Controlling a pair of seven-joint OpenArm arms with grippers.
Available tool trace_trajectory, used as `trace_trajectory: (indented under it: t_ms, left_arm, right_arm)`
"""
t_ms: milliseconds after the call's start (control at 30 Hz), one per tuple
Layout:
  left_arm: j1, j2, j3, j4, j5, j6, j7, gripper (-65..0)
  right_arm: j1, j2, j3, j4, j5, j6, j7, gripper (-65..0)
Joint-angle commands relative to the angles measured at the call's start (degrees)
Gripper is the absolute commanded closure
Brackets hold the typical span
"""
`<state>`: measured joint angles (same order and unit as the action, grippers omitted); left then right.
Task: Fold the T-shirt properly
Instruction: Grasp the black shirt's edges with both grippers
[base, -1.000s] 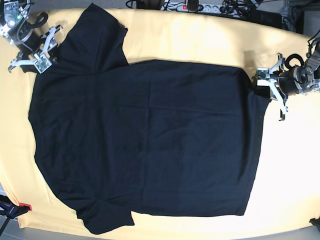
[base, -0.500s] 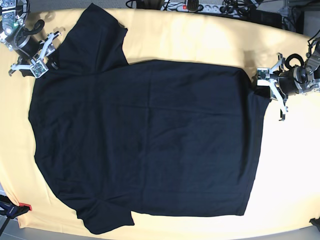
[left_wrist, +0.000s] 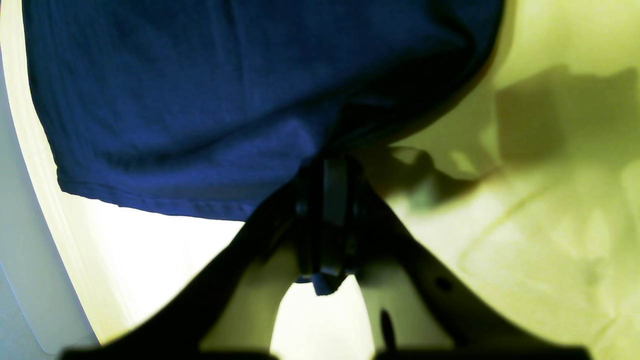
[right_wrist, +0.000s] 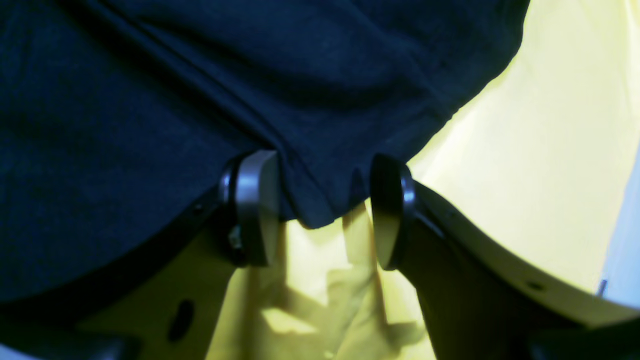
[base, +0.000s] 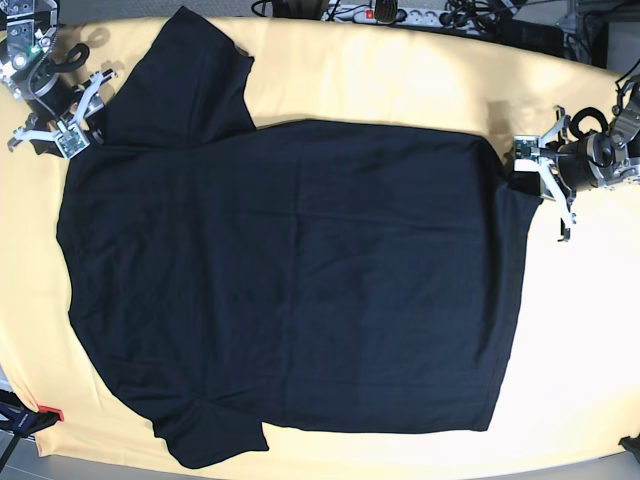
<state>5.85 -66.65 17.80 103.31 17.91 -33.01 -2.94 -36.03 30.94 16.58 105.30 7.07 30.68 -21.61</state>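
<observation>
T-shirt (base: 290, 280), black and short-sleeved, is lying spread flat on the yellow table (base: 400, 75), covering most of it in the base view. One sleeve is pointing to the far left corner and the other to the near left, while the straight hem is running down the right side.

At the far right, the left gripper (base: 528, 162) is sitting at the hem's far corner. In the left wrist view its pads (left_wrist: 334, 200) are pressed together with the shirt's edge running into them (the cloth looks blue here, a trick of the camera), so it is pinching the shirt. The hem (left_wrist: 165, 205) is trailing off to the left of the fingers, lying on the bright tabletop (left_wrist: 550, 225), with the gripper's shadow falling to the right.

At the far left, the right gripper (base: 62, 118) is moving in the air beside the far sleeve, near the table's edge. In the right wrist view its two pads (right_wrist: 255, 205) are standing apart, moderately wide, and a fold of the shirt (right_wrist: 200, 100) is hanging down between them without either pad clearly touching it. Yellow table (right_wrist: 540, 165) is showing below and to the right of that fold.
</observation>
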Motion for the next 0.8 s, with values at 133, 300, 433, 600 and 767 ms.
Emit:
trace_trajectory:
  t_ms: [133,300,433,600,767]
  left_arm:
    - [-0.7,-1.4,-0.6,0.5,-0.6,0.7,-0.4,0.0]
    - [-0.7,-1.4,-0.6,0.5,-0.7,0.7,-0.4,0.0]
    - [-0.7,-1.4,-0.6,0.5,-0.6,2.3,-0.3,0.0]
    - [-0.8,-1.4,-0.6,0.5,-0.7,2.4,-0.4,0.0]
    - [-0.8,-1.4,-0.6,0.5,-0.7,2.4,-0.4,0.0]
  right_arm:
    - [-0.2,0.5,-3.6,0.3,-2.3,-2.0,0.0,-31.5]
    - [1.3,0.5,-8.7,-0.2,-9.8,-9.7,0.0,-31.5]
    - [4.1,0.5,-11.3,-3.5,-10.6,-10.4,0.0,-31.5]
    - [7.3,0.5,-11.6,-7.7,-10.5,-10.3,-1.5,-30.9]
    - [7.3,0.7,-11.6,-3.8,-10.0,-6.2,-7.7,-7.9]
